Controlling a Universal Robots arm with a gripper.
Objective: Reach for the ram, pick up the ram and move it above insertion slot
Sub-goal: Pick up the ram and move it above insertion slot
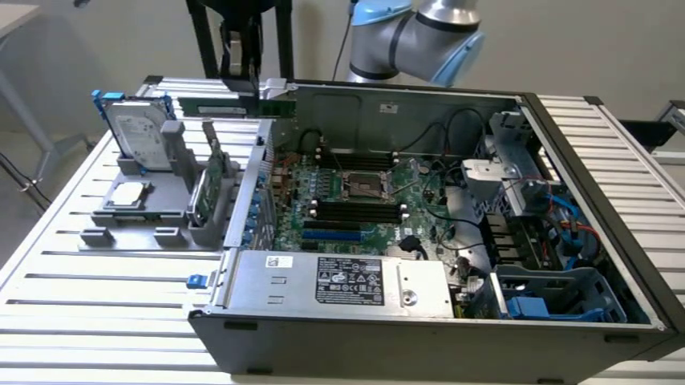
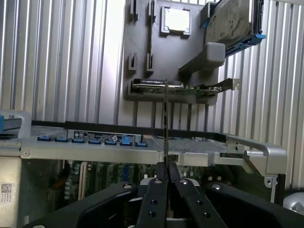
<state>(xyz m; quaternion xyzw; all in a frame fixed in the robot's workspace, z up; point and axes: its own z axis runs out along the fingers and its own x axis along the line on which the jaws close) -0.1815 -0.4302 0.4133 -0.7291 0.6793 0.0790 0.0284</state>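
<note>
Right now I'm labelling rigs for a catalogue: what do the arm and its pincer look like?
The arm has silvery-grey round segments with pale blue joint caps and a thin dark cable beside it. The pincer is black: two flat, narrow fingers with small round screw holes, on a broad dark curved body.

- A robotics lab or test workshop: an open computer case [image 1: 428,241], its motherboard [image 1: 358,196] and cables exposed, sits on a ribbed aluminium worktop [image 1: 96,297].
- A grey fixture [image 1: 150,200] near the worktop's edge on the exterior view's left holds a hard drive [image 1: 137,132] and other parts upright.
- A blue-and-silver robot arm [image 1: 423,32] stands at the far edge, before a plain pale wall.
</note>
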